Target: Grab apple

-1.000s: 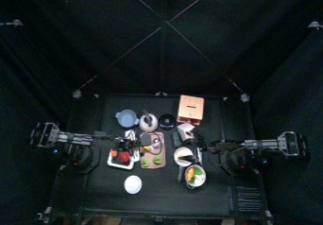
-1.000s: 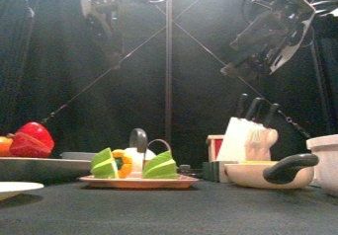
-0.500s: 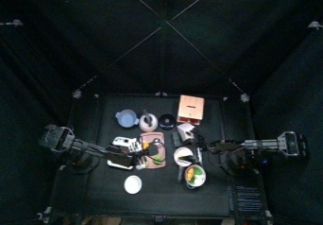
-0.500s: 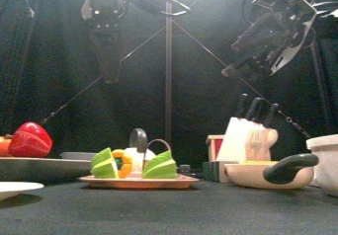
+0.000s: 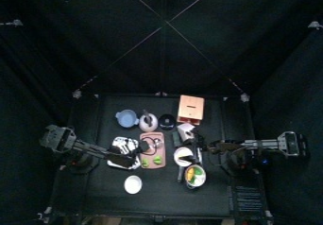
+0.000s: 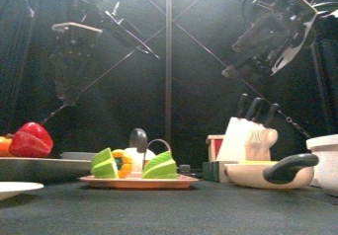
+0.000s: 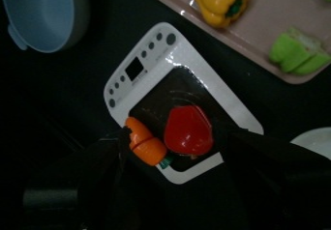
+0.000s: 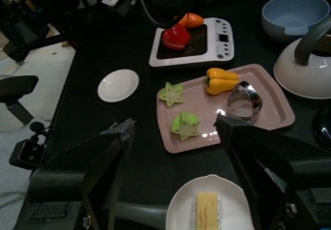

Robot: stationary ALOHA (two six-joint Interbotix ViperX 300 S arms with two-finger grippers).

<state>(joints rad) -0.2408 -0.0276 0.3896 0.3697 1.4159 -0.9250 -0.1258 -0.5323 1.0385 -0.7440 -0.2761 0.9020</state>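
Note:
The apple (image 7: 191,129) is red and lies on a white hot plate (image 7: 149,55) beside an orange piece (image 7: 145,140). In the front view the apple (image 6: 32,138) sits at the far left of the table. My left gripper (image 6: 69,73) hangs high above that side, and from the top view it (image 5: 123,151) covers the hot plate. Its jaws are open and stand apart on either side of the apple in the left wrist view, well above it. My right gripper (image 8: 179,137) is open and empty, held high at the right (image 6: 275,49). It also sees the apple (image 8: 175,36) far off.
A pink tray (image 8: 265,94) with green pieces, a yellow pepper and a metal ring lies mid-table. Near it are a kettle (image 8: 311,65), a blue bowl (image 8: 297,12), a small white plate (image 8: 118,84) and a pan with a flat yellow piece in it. A knife block (image 6: 244,135) and a pan (image 6: 264,170) stand right.
My left gripper has swung left and come lower, ending over the white hot plate with the apple. The right arm has not moved.

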